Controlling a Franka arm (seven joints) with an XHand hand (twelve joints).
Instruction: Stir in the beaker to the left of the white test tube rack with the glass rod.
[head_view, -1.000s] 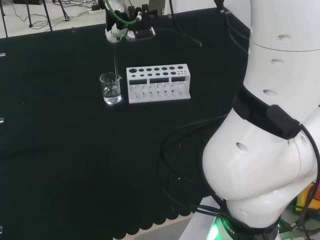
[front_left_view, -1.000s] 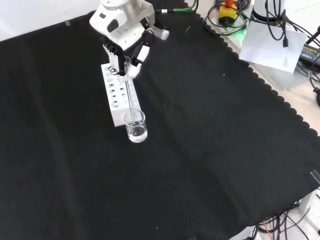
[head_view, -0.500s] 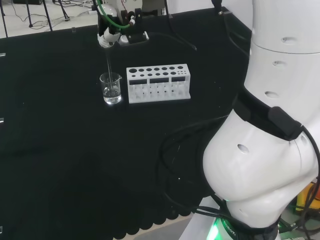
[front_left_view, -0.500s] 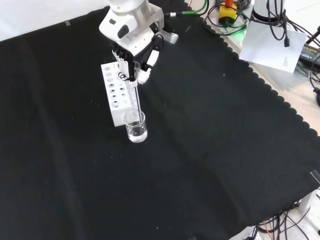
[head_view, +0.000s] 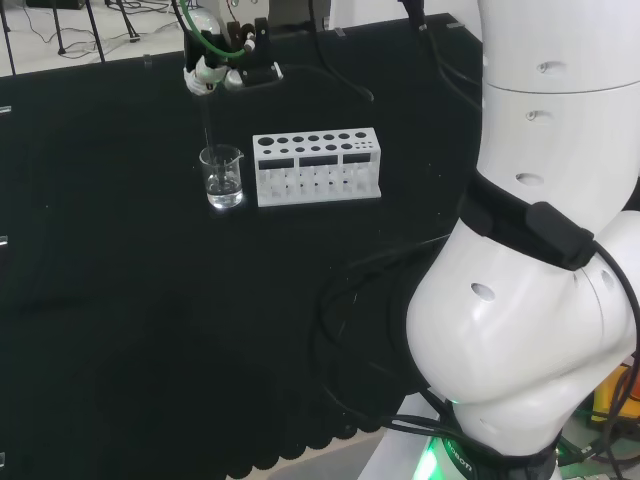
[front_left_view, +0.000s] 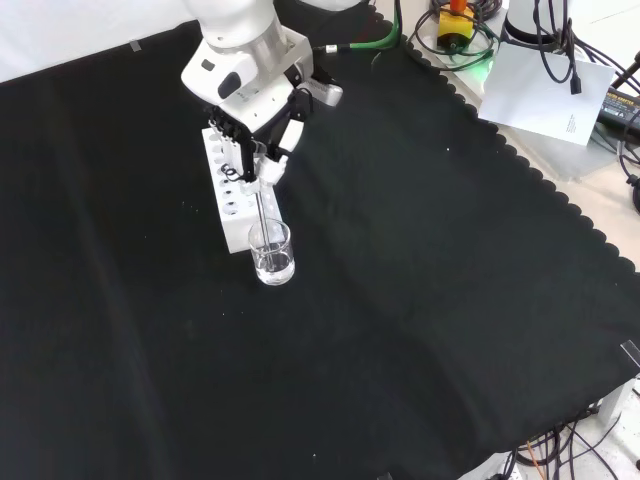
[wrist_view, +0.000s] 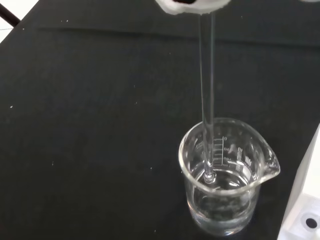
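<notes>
Markings: the beaker (wrist_view: 225, 175) carries a printed measuring scale on its wall in the wrist view; I cannot read the figures.
Hand: my hand (front_left_view: 252, 120) hangs above the rack and beaker in the front view, fingers curled and pinching the top of the glass rod (wrist_view: 207, 95).
Rod position: the rod runs down from my fingers (front_left_view: 270, 170), near upright, and its lower tip sits inside the beaker, in the clear liquid close to the wall, as the wrist view shows.
Beaker position: it stands on the black cloth (front_left_view: 420, 300), just beside the end of the white rack (head_view: 317, 166); to the rack's left in the head view, in front of it in the front view.
Beaker contents: clear liquid in the lower part.
Beaker to hand: directly below my fingers, apart from them, linked by the rod alone.
</notes>
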